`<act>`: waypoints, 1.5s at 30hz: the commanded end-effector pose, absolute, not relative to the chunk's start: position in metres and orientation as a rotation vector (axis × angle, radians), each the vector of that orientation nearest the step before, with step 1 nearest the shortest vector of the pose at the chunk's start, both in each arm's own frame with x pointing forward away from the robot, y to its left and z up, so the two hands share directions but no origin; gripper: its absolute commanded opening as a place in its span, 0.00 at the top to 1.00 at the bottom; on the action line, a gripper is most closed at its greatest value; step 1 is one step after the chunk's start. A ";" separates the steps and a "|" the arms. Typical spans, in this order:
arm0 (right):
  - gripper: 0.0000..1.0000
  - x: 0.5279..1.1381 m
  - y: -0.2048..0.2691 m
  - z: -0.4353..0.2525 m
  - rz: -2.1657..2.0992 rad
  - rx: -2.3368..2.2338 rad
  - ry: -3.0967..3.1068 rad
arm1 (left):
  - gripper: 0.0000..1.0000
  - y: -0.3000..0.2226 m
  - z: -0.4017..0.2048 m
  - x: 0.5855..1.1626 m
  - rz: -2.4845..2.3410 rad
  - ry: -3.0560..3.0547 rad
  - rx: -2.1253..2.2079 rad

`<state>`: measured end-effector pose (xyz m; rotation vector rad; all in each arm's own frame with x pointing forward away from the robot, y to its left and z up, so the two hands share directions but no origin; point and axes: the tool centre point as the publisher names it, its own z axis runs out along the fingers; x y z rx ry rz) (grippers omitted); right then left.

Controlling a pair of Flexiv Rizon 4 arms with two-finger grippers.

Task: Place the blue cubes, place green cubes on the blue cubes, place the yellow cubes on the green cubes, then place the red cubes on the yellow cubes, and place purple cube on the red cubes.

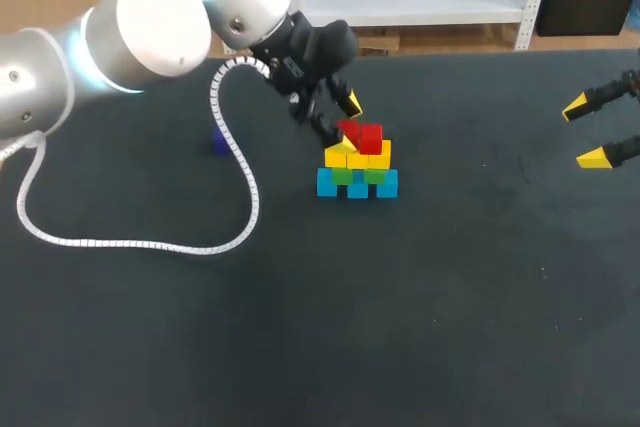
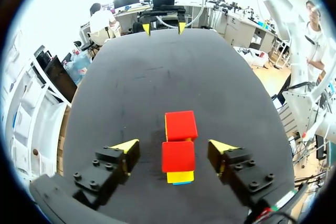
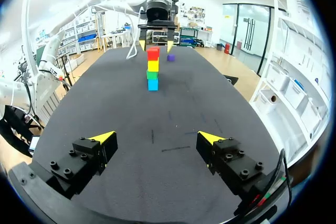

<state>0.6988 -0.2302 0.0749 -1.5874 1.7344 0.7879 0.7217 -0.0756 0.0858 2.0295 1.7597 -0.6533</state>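
Observation:
A cube stack stands mid-table: blue cubes [image 1: 357,187] at the bottom, then green cubes [image 1: 343,176], yellow cubes [image 1: 358,159] and two red cubes [image 1: 370,137] on top. My left gripper [image 1: 348,122] hangs open over the stack. In the left wrist view, one red cube [image 2: 178,156] lies between its fingers [image 2: 126,145] with gaps on both sides, and the other red cube [image 2: 180,125] lies just ahead. The purple cube [image 1: 219,143] sits left of the stack, partly behind the cable. My right gripper [image 1: 585,132] stands open at the far right, facing the stack [image 3: 152,69] with nothing in it.
A white coiled cable [image 1: 130,243] hangs from my left arm and loops across the table's left half, in front of the purple cube [image 3: 170,57]. Dark mat lies between the stack and my right gripper [image 3: 157,137].

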 end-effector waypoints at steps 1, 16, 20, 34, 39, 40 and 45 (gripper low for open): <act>0.00 0.699 -0.230 0.075 0.788 -1.587 1.733 | 0.00 -0.064 0.093 0.722 -0.658 1.751 2.009; 0.00 0.699 -0.230 0.075 0.788 -1.587 1.733 | 0.00 0.047 0.102 0.746 -0.620 1.527 2.298; 0.00 0.699 -0.230 0.075 0.788 -1.587 1.733 | 0.00 0.084 0.094 0.760 -0.627 1.632 2.185; 0.00 0.699 -0.230 0.075 0.788 -1.587 1.733 | 0.00 0.135 0.035 0.766 -0.601 1.948 1.752; 0.00 0.699 -0.230 0.075 0.788 -1.587 1.733 | 0.00 0.140 0.025 0.770 -0.522 1.978 1.641; 0.00 0.699 -0.230 0.075 0.788 -1.587 1.733 | 0.00 0.141 0.024 0.772 -0.508 1.988 1.593; 0.00 0.699 -0.230 0.075 0.788 -1.587 1.733 | 0.00 0.143 0.020 0.780 -0.463 2.000 1.488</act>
